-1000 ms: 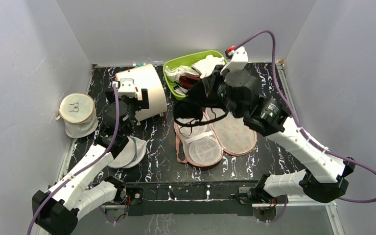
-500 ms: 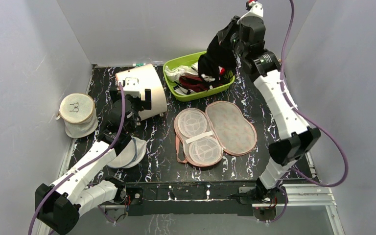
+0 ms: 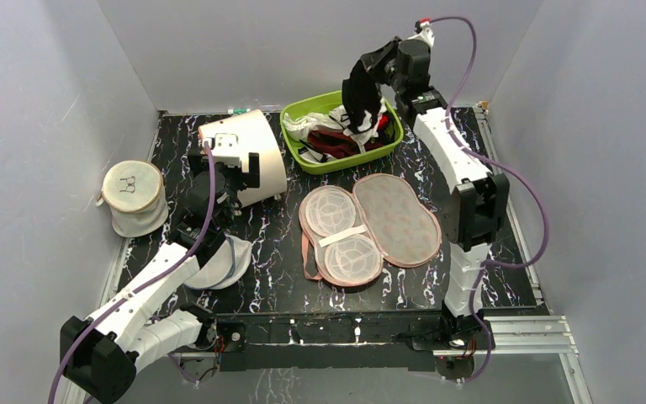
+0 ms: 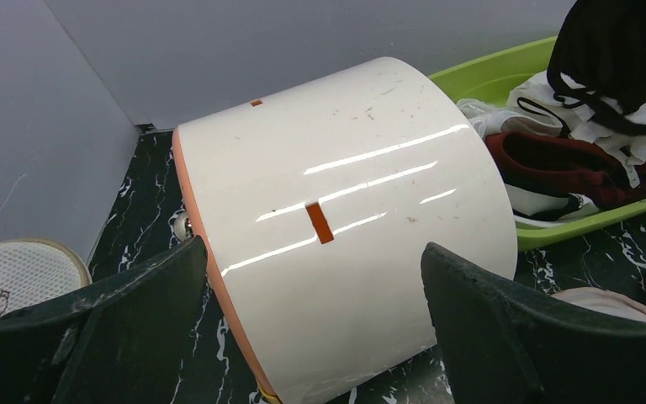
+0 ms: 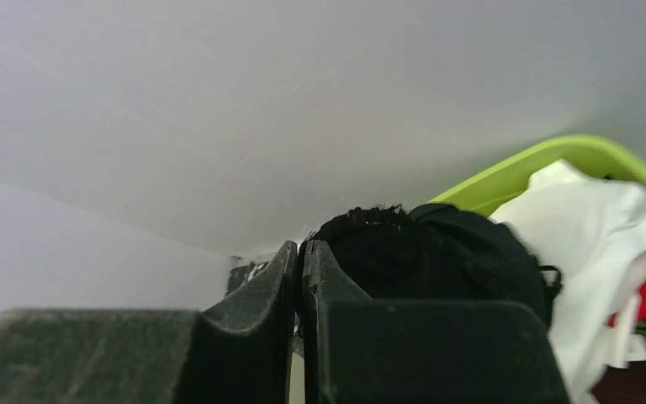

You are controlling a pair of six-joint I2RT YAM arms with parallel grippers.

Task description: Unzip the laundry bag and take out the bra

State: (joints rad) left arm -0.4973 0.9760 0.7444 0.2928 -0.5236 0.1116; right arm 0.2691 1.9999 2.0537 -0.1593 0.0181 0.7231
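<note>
1. Right arm's stretched up high at the back of the table (image 3: 269,282). The right gripper (image 5: 299,278) has its jaws squeezed together on the bra (image 3: 359,94), a tight pinch, with black fabric bunched just past the fingers (image 5: 248,316).
2. The bra dangles as a dark bundle above the green basket (image 3: 336,166) at the far edge, well clear of the tabletop. Whether its lower end brushes the heap inside, I can't tell from here.
3. In that basket there are white cloths (image 3: 315,126) and a dark red garment (image 3: 332,143), piled together.
4. The laundry bag (image 3: 399,220) lies unzipped mid-table, just in front of the basket. It's spread flat, two lobed halves side by side with pale mesh facing up.
5. The left gripper (image 4: 313,257) hangs with its jaws spread wide, gripping nothing. It's pointed at the white tub (image 3: 256,156), which lies on its side, its curved wall filling the gap between the fingers.
6. Far left, a mesh cylinder bag (image 3: 133,198) stands by the wall, and a round mesh pouch (image 3: 219,263) lies under the left arm.
</note>
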